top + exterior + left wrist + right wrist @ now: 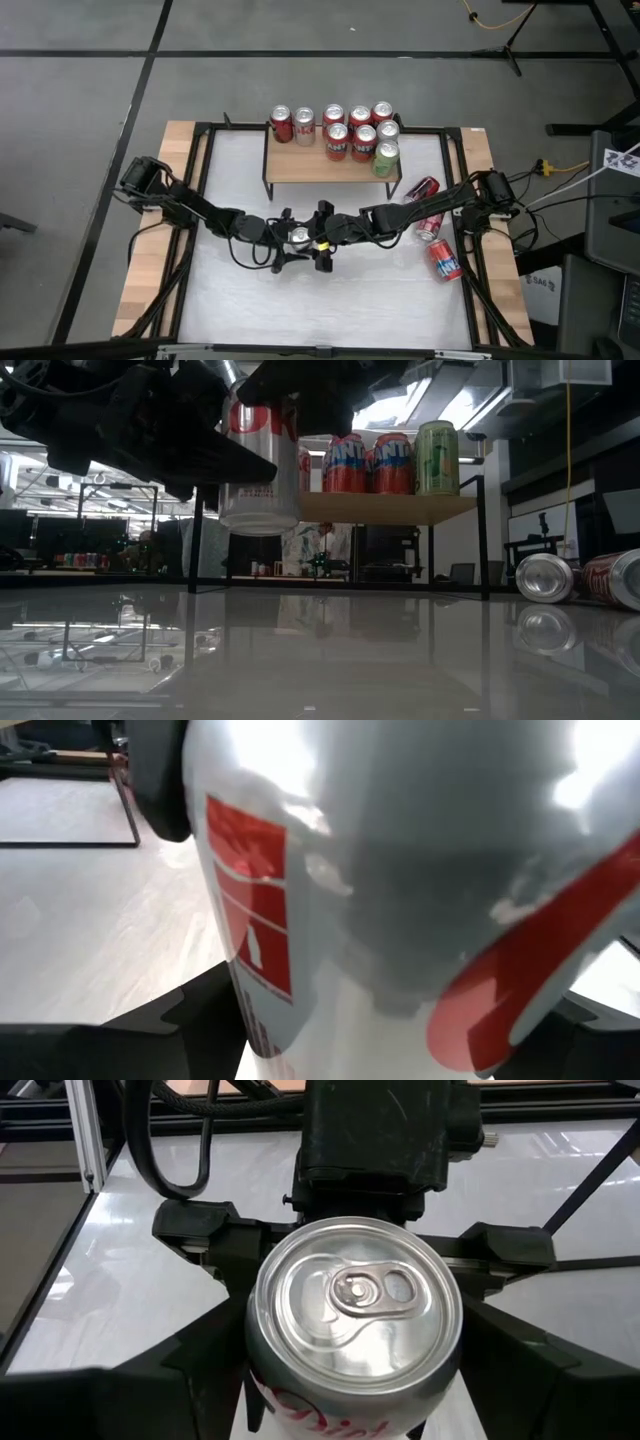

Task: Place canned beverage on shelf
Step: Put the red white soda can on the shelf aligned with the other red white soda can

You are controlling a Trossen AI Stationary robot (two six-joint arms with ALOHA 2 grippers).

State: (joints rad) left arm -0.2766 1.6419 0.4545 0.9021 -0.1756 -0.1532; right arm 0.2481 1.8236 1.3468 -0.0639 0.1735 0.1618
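A silver and red beverage can (pixel 258 470) stands upright in the air over the middle of the table, its top (pixel 355 1295) with the pull tab showing. My left gripper (pixel 288 240) comes at it from the table's left and my right gripper (pixel 318 238) from the right; both are shut on it. The shelf (pixel 330 168), a light-wood plank on thin black legs, stands at the far side and carries several upright cans (pixel 350 130). My left gripper pinches the can's side wall (pixel 250 920) between its two fingers (pixel 215 1240), roughly level, from the table's left. The can stays upright, its base clear of the table. My right gripper has the can's upper side wall (pixel 300 1405) between its two fingers (pixel 190 1370), slanting down from the table's right. The can's top stands free above the fingers.
Three cans lie on their sides on the table's right part (pixel 422 190), (pixel 430 226), (pixel 445 260). The shelf's front strip (pixel 300 170) is bare plank. White tabletop (pixel 330 310) stretches toward the near edge.
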